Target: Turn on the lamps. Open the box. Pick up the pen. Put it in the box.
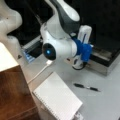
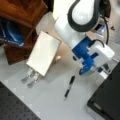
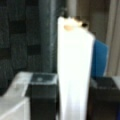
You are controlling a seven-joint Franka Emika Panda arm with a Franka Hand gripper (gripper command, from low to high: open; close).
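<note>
In both front views the arm bends low over the grey table [image 1: 107,102], and the gripper [image 1: 79,63] hangs at the end of its blue wrist mount, down near the front edge of the box [image 1: 105,61]. The box sits at the right of a front view, black on top with a grey lower body, and its lid looks partly open, so opening appears not yet done. In a front view the gripper [image 2: 105,68] is at the right, just beside the dark corner of the box [image 2: 107,100] at the lower right. Whether its jaws stand wide or narrow I cannot tell; the wrist view shows two dark fingers [image 3: 42,97] at the bottom with a tall white shape between them, too unclear to say if it is gripped. The pen [image 1: 87,87] lies free on the table, below and slightly right of the gripper in a front view, apart from it, its long axis running nearly left to right with a slight downward tilt to the right. In a front view the pen [image 2: 69,87] lies lower left of the gripper, slanting from upper right to lower left. A white notepad [image 1: 57,100] lies to the pen's left. No lamp can be made out as lit.
</note>
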